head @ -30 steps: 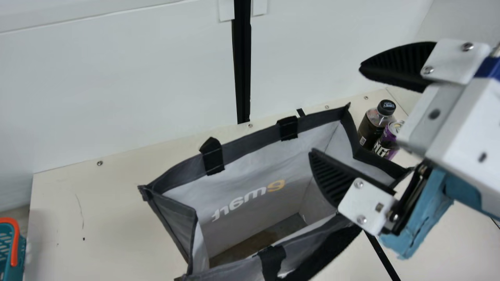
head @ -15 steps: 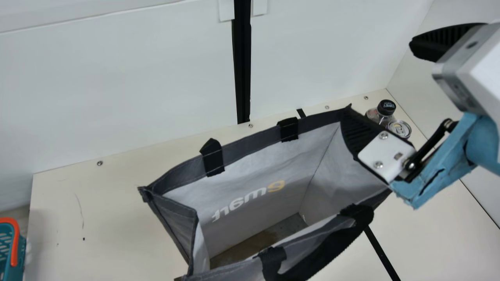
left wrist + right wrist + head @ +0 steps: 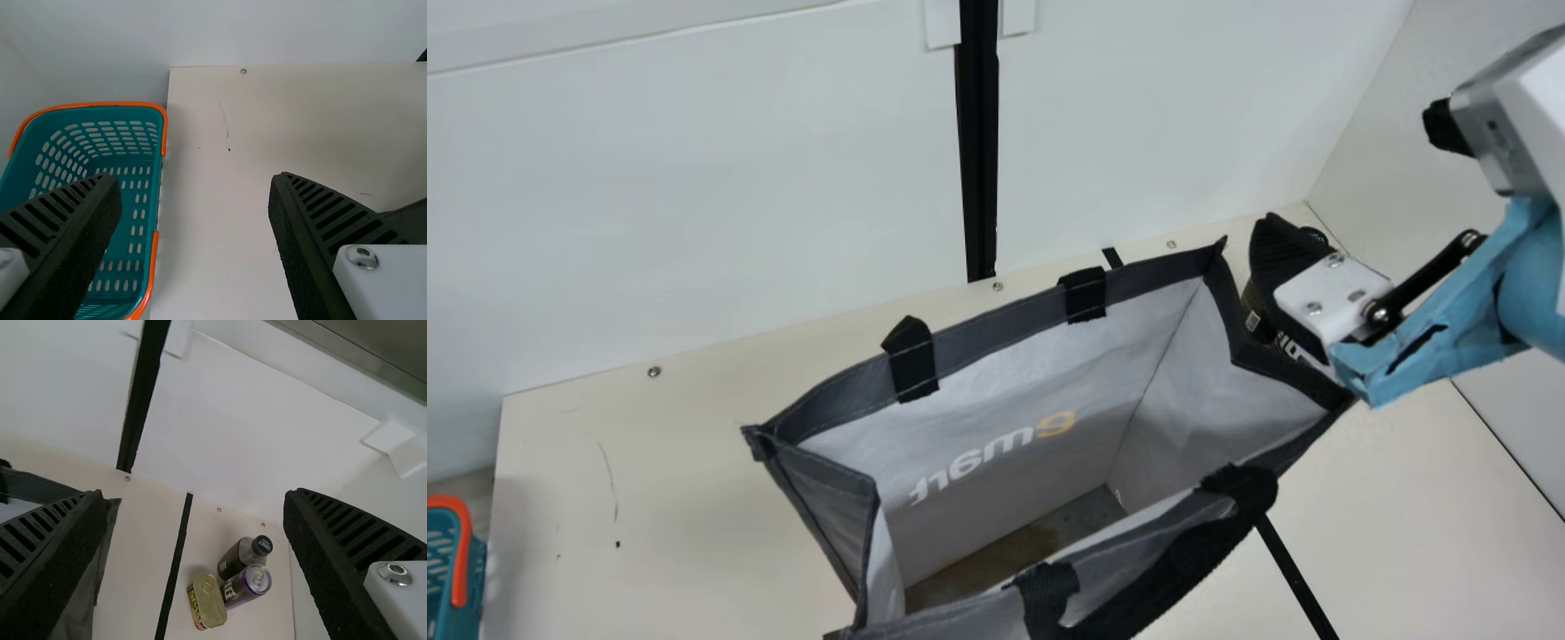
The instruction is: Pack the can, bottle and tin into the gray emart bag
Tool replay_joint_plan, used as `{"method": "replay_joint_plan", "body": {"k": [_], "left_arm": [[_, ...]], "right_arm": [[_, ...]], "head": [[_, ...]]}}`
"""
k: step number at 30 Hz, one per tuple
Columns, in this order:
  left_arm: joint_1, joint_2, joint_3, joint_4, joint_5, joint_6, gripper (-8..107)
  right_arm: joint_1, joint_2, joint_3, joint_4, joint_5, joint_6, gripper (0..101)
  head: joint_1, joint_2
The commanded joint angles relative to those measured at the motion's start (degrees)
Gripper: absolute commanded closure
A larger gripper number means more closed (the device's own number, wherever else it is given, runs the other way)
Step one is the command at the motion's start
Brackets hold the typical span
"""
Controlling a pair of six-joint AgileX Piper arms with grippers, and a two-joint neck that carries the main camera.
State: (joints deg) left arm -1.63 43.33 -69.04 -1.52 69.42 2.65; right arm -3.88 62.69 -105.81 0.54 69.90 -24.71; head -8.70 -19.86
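Observation:
In the main view my right gripper (image 3: 1350, 167) is at the upper right, fingers apart, one of them covering much of the bottle (image 3: 1255, 313) and the can. The gray bag (image 3: 996, 322) stands wide open with its floor visible. Between and beyond the spread fingers of my right gripper (image 3: 193, 497), the right wrist view shows the dark bottle (image 3: 233, 561), purple can (image 3: 241, 588) and yellow tin (image 3: 209, 603) grouped close together beside the bag (image 3: 70, 613). My left gripper (image 3: 195, 183) is open and holds nothing in the left wrist view.
A teal basket (image 3: 142, 200) with orange handles lies by the table's left end. A black strip (image 3: 1291, 569) runs over the tabletop, and white walls (image 3: 694, 178) rise behind it. One bag handle (image 3: 1183, 569) lies along the near rim.
My right gripper has moved right, from over the bag's opening to beside its right rim, staying open. The bag's right rim was briefly covered and shows again; the bottle and can are now mostly covered.

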Motion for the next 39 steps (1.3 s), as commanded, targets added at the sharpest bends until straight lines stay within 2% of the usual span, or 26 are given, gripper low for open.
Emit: {"method": "replay_joint_plan", "body": {"k": [1,20,39], "left_arm": [[0.00,0.00,0.00,0.00,0.00,0.00,9],[0.00,0.00,0.00,0.00,0.00,0.00,9],[0.00,0.00,0.00,0.00,0.00,0.00,9]], "right_arm": [[-1.57,0.17,0.21,0.15,0.00,0.60,10],[-13.98,0.99,5.75,1.84,0.00,2.95,10],[-20.55,2.11,13.47,2.42,0.00,4.70,10]], "head": [[-1.30,-0.14],[-1.30,-0.14],[-1.30,-0.14]]}}
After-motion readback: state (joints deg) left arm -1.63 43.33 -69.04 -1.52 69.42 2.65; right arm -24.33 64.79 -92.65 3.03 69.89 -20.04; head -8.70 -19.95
